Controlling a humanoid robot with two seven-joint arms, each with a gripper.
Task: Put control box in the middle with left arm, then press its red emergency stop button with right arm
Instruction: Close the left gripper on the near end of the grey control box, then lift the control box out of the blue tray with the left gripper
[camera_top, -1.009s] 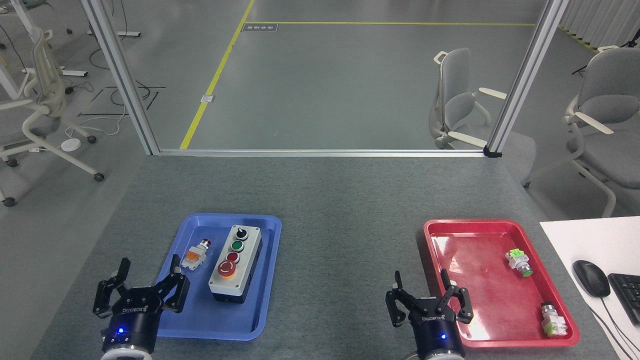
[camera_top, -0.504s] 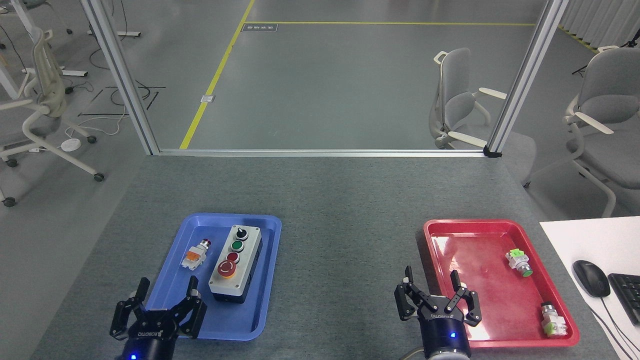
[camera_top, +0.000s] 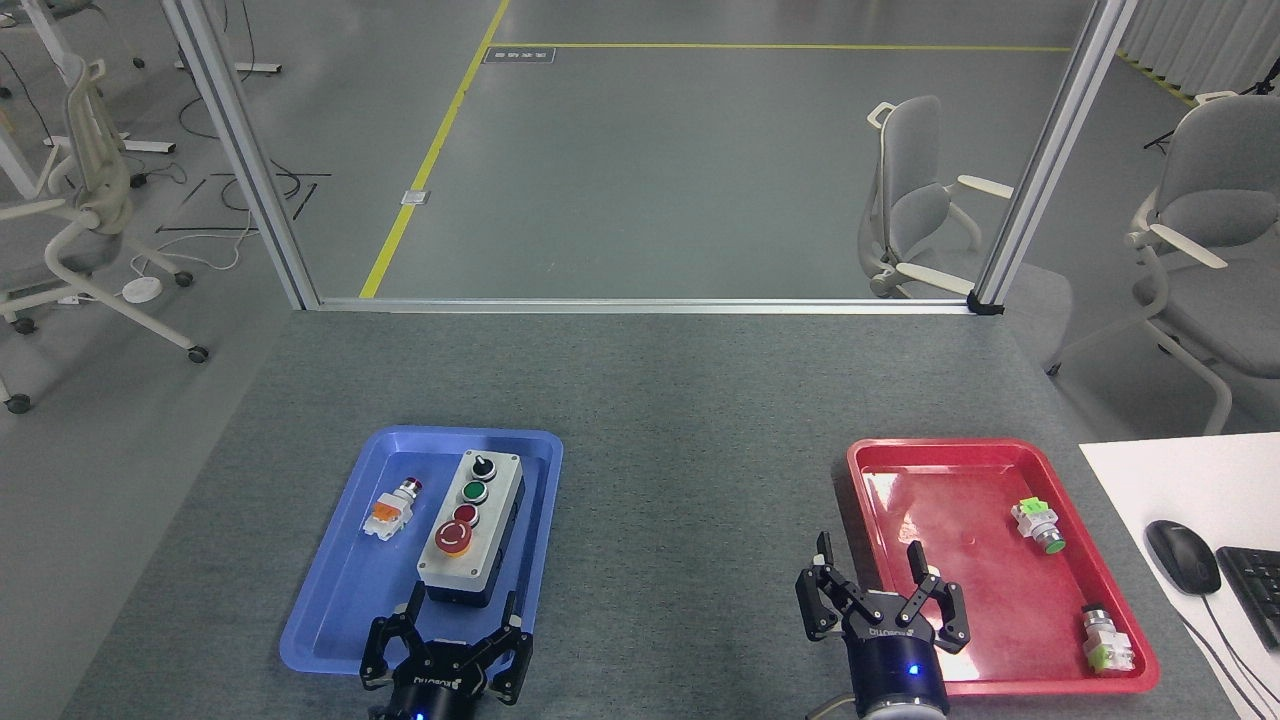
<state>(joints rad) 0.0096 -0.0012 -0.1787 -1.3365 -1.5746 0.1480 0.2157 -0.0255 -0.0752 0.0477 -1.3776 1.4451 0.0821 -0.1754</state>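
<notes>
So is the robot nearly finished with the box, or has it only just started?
Only just started. Nothing is done yet: the box sits in the blue tray, not in the middle. In hand: the left gripper is open, just in front of the box, not touching it. Left: grab it, move it to the middle, then the right gripper, open, presses the big red button.

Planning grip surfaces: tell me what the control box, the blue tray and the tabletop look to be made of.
Control box: seemingly moulded plastic, matte light grey face on a black base; painted metal cannot be ruled out.
Blue tray: glossy plastic by its smooth sheen and rounded raised rim.
Tabletop: dark grey speckled covering, matte and fabric-like, perhaps felt or carpet.
</notes>
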